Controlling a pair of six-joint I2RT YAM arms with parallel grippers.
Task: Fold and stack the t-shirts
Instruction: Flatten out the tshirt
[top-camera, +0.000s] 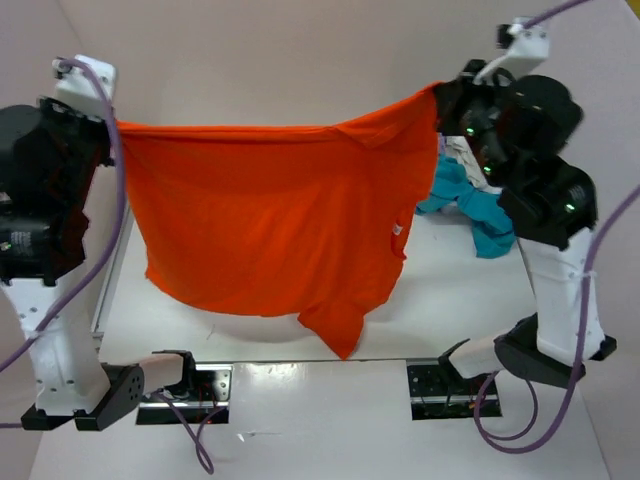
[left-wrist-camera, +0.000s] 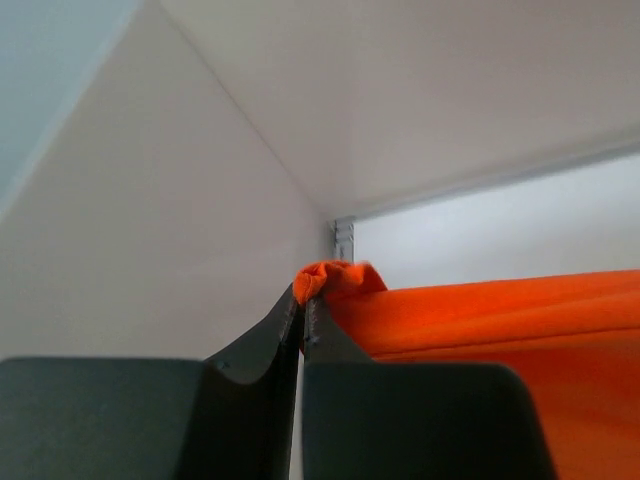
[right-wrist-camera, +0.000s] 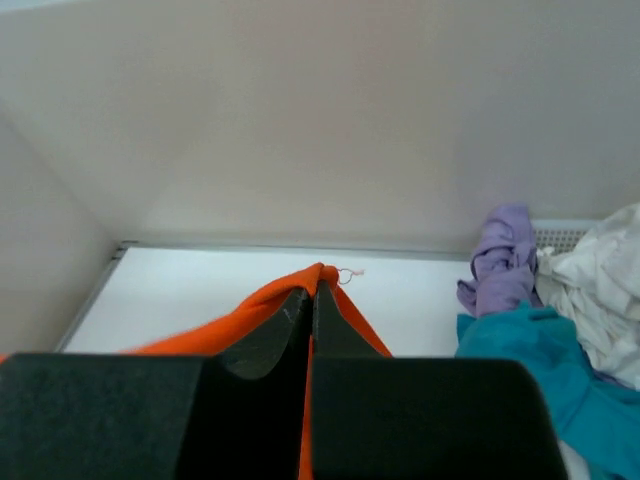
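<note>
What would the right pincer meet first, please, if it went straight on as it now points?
Beyond the soft orange cloth t-shirt pinched in its tips, the right pincer seems free up to the plain pale back wall, though depth is unclear. The crumpled lavender t-shirt lies aside.

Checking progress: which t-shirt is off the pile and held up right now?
The orange t-shirt, stretched between the left claw and right claw; the teal, lavender and off-white ones lie heaped.

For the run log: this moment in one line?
left gripper shut on orange t-shirt | right gripper likewise | shirt stretched between them | teal t-shirt, lavender t-shirt, off-white t-shirt heaped right
</note>
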